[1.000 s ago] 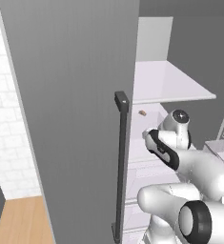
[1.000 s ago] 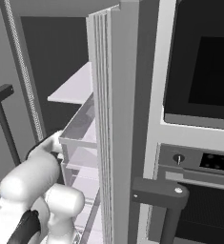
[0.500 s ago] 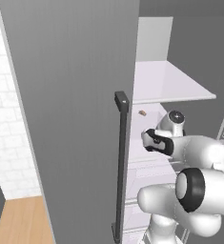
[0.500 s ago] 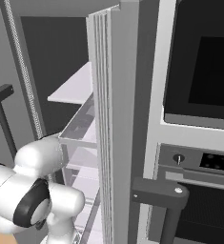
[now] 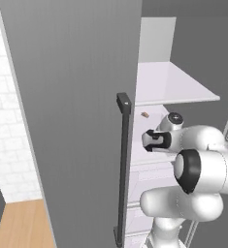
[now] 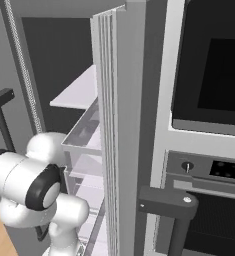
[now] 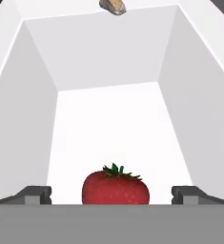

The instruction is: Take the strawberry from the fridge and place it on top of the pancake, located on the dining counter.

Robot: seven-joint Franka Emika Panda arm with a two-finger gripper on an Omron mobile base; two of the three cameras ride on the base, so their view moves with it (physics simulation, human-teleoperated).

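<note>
White walls box in the spot you're working, a plain white compartment of the tall matte grey fridge (image 5: 86, 97) with its door swung open. Low in the centre of your hand view sits the small bright red strawberry (image 7: 115, 187) with its green leafy cap on top, resting on the white floor of that compartment. It lies between your two dark fingertips (image 7: 35, 194), one at either side of it with clear white floor showing on both sides, so nothing is touching the berry. The two-finger gripper (image 7: 115, 198) has its jaws spread as wide as they go and empty (no pinch on anything).

Farther back, at the top edge of the hand view, there's a small brown speck-like item (image 7: 113, 5) sitting above the rear wall of the compartment, well apart from the berry. You can spot the same brown bit in the left base view (image 5: 145, 115), on a white shelf (image 5: 173, 87) area just above where your white arm reaches in.

From the left base view, the long dark vertical bar handle (image 5: 122, 169) of the fridge door stands just left of the arm. From the right base view, a black-windowed built-in oven (image 6: 209, 80) sits to the right of the fridge, with a dark handle bar (image 6: 166, 202) below it.
</note>
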